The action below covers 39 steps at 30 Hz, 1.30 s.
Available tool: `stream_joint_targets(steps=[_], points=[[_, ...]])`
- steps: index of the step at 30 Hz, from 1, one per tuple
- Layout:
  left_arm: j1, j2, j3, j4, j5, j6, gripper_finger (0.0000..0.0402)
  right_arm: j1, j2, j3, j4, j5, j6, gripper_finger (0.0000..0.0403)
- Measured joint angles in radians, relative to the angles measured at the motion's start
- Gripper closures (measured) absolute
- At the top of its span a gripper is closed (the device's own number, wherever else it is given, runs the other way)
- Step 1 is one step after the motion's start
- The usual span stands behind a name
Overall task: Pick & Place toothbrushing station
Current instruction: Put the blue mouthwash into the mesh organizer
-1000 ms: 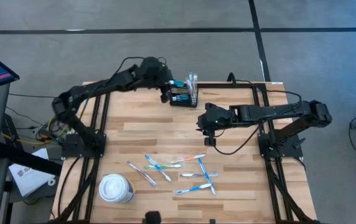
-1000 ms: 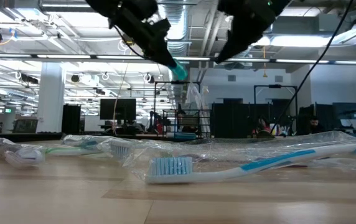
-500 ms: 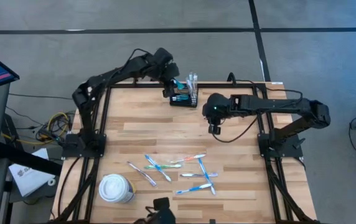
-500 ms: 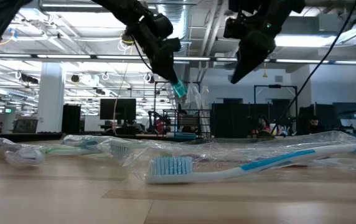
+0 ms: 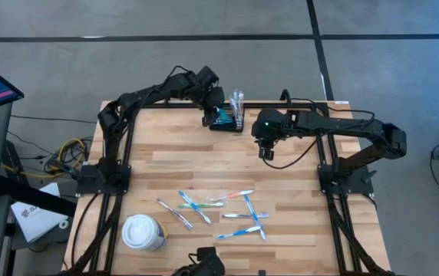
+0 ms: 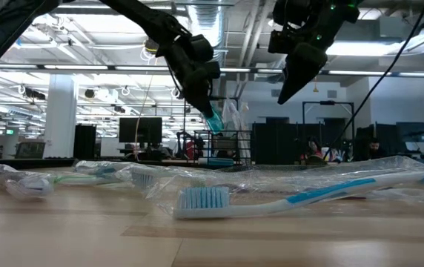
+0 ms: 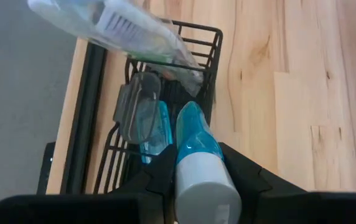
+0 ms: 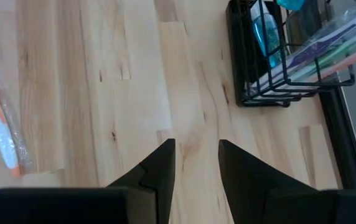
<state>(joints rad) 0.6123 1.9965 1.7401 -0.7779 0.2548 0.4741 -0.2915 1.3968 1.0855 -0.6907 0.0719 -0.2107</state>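
The desk (image 5: 166,161) is pale wood planks, and the organiser box (image 5: 226,120) stands at its far edge, between the two arms. From above the box is only a small black shape. The left wrist view shows its black wire walls, a clear-capped blue item standing inside and a wrapped toothbrush (image 7: 112,28) leaning across its top. The left hand (image 5: 208,117) is just beside the box, closed on a tube (image 7: 200,165) with a white body and blue end pointing into it. The right hand (image 5: 266,151) hangs near the box's other side, fingers (image 8: 159,165) parted, holding nothing. Toothbrushes (image 5: 239,213) and a white cup (image 5: 143,231) lie well apart from the box, nearer the front.
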Motion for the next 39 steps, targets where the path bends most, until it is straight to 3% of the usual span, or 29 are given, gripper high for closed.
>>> stream_joint_targets(steps=[5,19,29,39], points=[[-0.013,0.001,0.013,0.005,-0.05,0.011,0.0321,-0.006,0.0,0.0,0.003,0.0,-0.023,0.0291],[-0.007,0.049,0.087,-0.014,-0.065,0.047,0.0321,-0.006,0.0,0.0,0.002,0.0,-0.036,0.0291],[-0.009,0.19,0.303,-0.208,-0.07,0.072,0.0321,-0.006,0.0,0.0,-0.002,0.0,-0.038,0.0291],[-0.021,0.195,0.314,-0.233,-0.062,0.091,0.0321,-0.006,0.0,0.0,-0.006,0.0,-0.052,0.0291]])
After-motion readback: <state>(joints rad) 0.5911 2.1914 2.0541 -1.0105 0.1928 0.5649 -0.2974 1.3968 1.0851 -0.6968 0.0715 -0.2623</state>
